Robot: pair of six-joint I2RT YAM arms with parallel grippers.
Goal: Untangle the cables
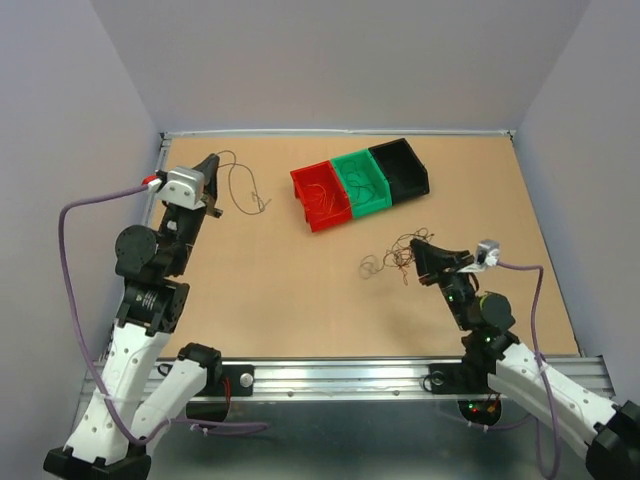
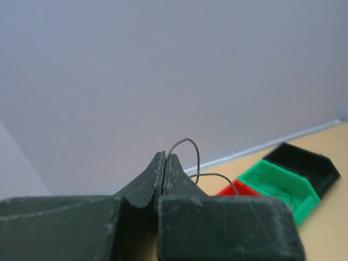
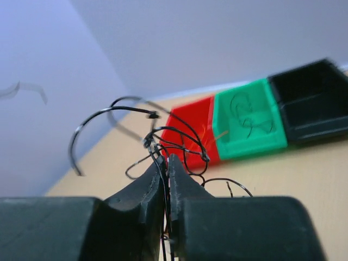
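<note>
The right gripper (image 1: 420, 247) is clamped on the clump of cables (image 1: 385, 262) at the right of the desk (image 1: 300, 290); the left gripper (image 1: 213, 162), pinching one loose wire (image 1: 243, 190), stands well apart, far left

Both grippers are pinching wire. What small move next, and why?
Probably carry the left gripper over to the bins: its single dark wire hangs apart from the clump pinched by the right gripper, so it looks freed and ready to drop off.
</note>
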